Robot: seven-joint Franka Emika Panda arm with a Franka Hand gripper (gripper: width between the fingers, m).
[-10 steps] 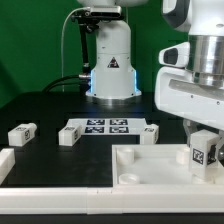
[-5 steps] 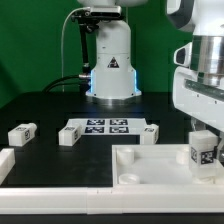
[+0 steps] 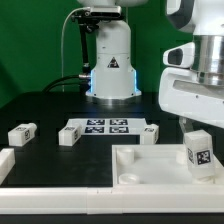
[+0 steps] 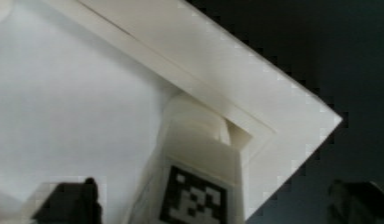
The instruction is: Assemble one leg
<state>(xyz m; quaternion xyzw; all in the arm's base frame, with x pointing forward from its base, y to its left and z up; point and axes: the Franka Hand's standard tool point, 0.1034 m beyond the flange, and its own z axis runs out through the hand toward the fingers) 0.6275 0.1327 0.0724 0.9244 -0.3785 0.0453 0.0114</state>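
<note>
White plastic leg, upright on a corner of the large white square piece, centred just beneath the jaws, jaws spread wide, gripping nothing.

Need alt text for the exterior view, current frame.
A white tagged leg stands upright at a corner of the square piece on the exterior view's right, with the open gripper directly over it. Three more legs and the marker board lie on the dark table behind.
</note>
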